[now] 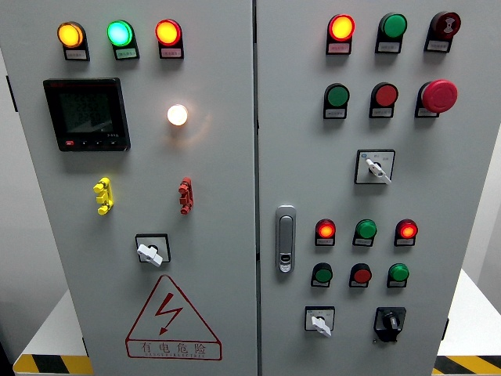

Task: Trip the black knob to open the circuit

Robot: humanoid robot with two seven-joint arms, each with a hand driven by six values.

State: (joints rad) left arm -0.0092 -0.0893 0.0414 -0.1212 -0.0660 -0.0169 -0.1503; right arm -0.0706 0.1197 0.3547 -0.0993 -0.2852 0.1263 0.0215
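Note:
The black knob (390, 322) sits at the lower right of the right cabinet door, on a black square plate, its pointer standing roughly upright. To its left is a white rotary switch (320, 322). Neither of my hands shows in the head view.
Two grey cabinet doors fill the view, split by a seam with a silver door handle (286, 239). The right door carries lit and unlit round lamps, a red mushroom stop button (438, 95) and a white selector (376, 167). The left door has a meter (86, 114), lamps and a warning triangle (172, 319).

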